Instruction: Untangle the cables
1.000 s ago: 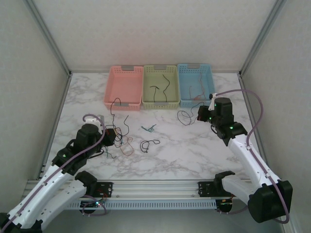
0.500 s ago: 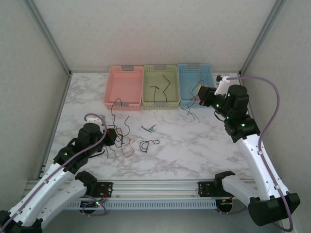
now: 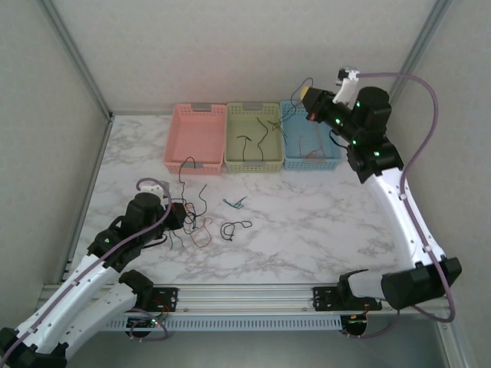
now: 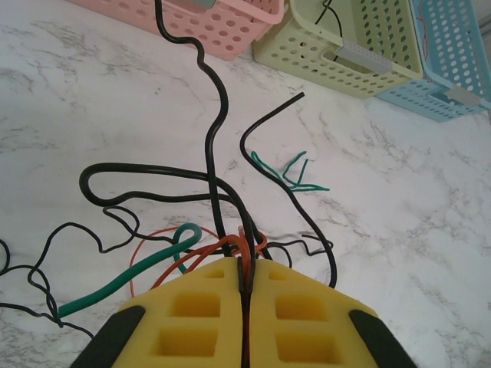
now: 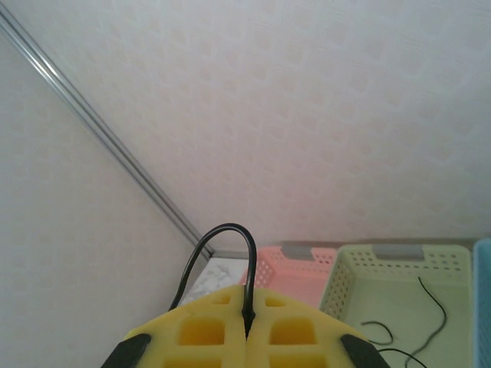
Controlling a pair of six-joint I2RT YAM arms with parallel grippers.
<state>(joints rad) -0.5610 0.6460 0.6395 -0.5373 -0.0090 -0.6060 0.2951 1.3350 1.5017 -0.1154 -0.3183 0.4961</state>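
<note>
Left gripper [image 4: 244, 270]: low over the near-left part of the table [image 3: 322, 230]. Jaws pressed together, no gap at the seam, pinching the cable clump [image 3: 196, 226]. Red and orange strands go straight into the seam.

- Thick black strand [image 4: 219, 130]: leaves the jaws and runs away from the gripper in a wavy line. Long axis near-to-far, far end crossing the front rim of the pink basket [image 3: 198, 134].
- Teal-green strand [image 4: 126, 280]: trails from the clump toward the near left, hanging above the table.
- Thinner black strands curl out left and right of the jaws. One arcs right and ends in a free tip pointing far-right.

Loose on the table, apart from the clump:
- Small green cable [image 3: 236, 202]: kinked, long axis roughly left-right, mid-table in front of the green basket [image 3: 253, 107].
- Black looped cable [image 3: 235, 228]: just right of the clump, loop on its left and tail pointing right.

Right gripper [image 5: 247, 316]: held high above the back of the table, over the blue basket [image 3: 311, 162]. Jaws shut on a thin black cable [image 5: 226, 228], which rises from the seam and bends over to the left. In the top view its strands hang down toward the join between the green and blue baskets.

Green basket holds a few black strands, mostly near-to-far. Blue basket holds reddish strands, too fine to trace.
</note>
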